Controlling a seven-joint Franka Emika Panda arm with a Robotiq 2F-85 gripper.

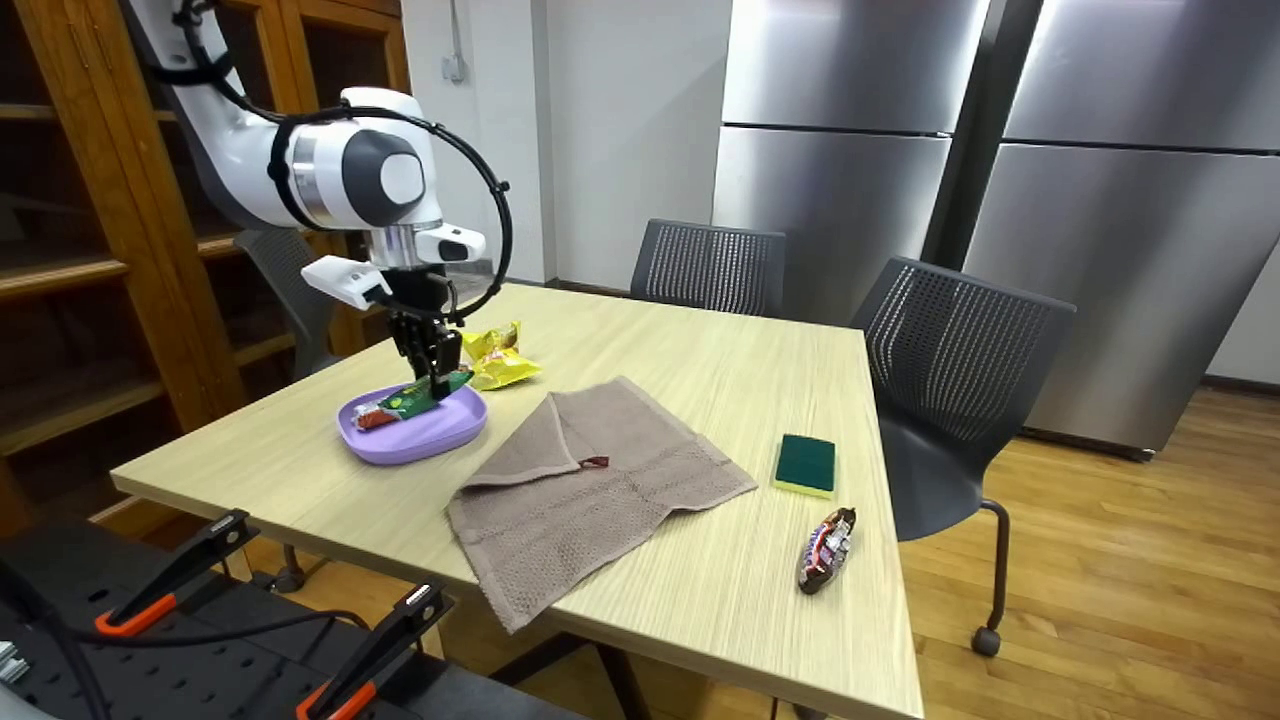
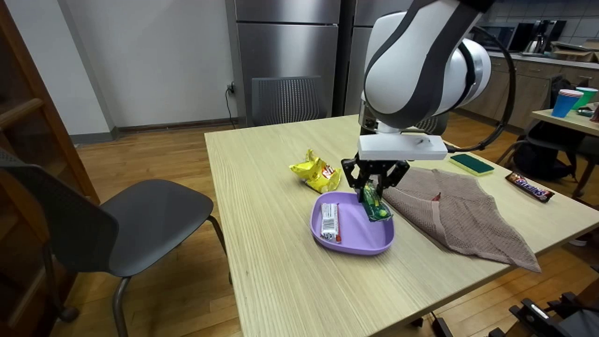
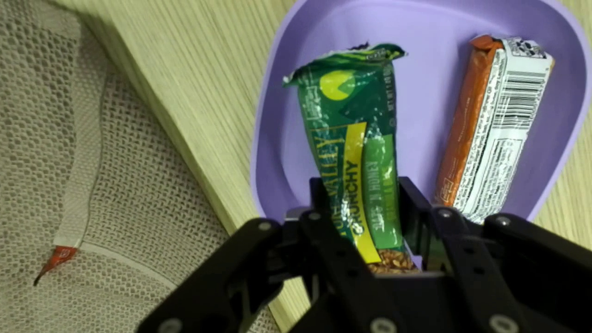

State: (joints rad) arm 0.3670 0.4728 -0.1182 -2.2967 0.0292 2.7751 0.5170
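Claw (image 3: 363,199) clamped, and a green granola bar (image 3: 354,134) is gripped by its long sides, the fingers (image 3: 411,199) set toward one end and the crimped end jutting ahead! Over the purple plate (image 3: 425,101) it is held, tilted as seen in an exterior view; whether its lower end is touching the plate cannot be told. Light, by the look of it, and stiff inside, though brittle: under a hard squeeze the contents could be crumbled. Slick wrapper, too, so some slipping or twisting has to be reckoned with. Best taken, it is judged, across the filled body, with the floppy crimp avoided.

Now the edges! On one side the bar is bordered by the plate's raised wall. On the other, across a strip of plate floor where the most room is offered, a white-and-orange bar (image 3: 504,125) is met; its flank could easily be brushed. Just outside the rim, a yellow snack bag (image 2: 320,173) is found, close enough to be nudged. Near the plate, too, a beige cloth (image 1: 620,510) is spread, one corner draped over the edge of the table (image 2: 271,262). Farther along, a sponge (image 1: 805,460) and a Snickers bar (image 1: 827,550) are seen, well apart from the plate. Beyond the table edge, chairs (image 1: 705,265) are spotted, and the view is closed off by steel refrigerators (image 1: 830,190).
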